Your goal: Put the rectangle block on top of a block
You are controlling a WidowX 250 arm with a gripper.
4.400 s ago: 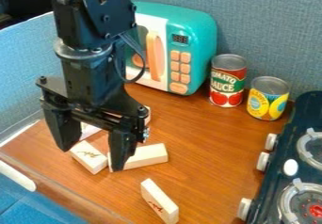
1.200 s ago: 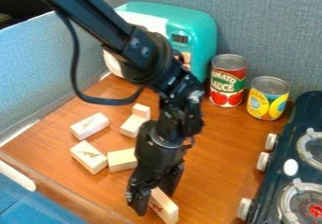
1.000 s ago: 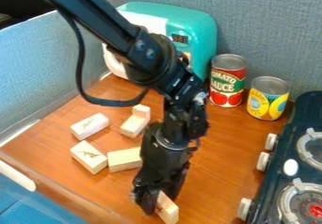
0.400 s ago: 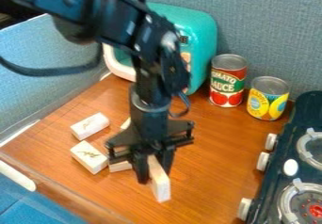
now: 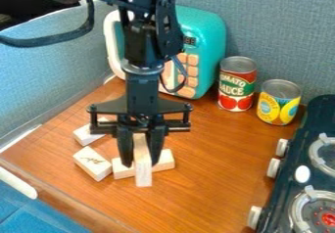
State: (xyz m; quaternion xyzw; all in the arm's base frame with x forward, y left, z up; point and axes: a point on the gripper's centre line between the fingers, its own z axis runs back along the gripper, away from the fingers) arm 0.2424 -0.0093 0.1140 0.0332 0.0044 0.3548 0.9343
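Observation:
The black gripper (image 5: 140, 161) hangs over the left middle of the wooden table, shut on a rectangular block (image 5: 142, 172). This block points toward the camera and is held above, or in front of, a pale block (image 5: 163, 161) lying on the table; whether the two touch I cannot tell. Just left of them lies a block with a dark mark (image 5: 92, 163). Behind that, another block (image 5: 86, 135) is partly covered by the gripper.
A teal toy microwave (image 5: 202, 46) stands behind the arm. To its right are a tomato sauce can (image 5: 237, 84) and a yellow can (image 5: 278, 103). The dark toy stove (image 5: 314, 144) borders the table on the right.
The gripper took hold of the rectangular block near the table's front, lifted it, and carried it back and left. The arm has turned, and the held block now points toward the camera.

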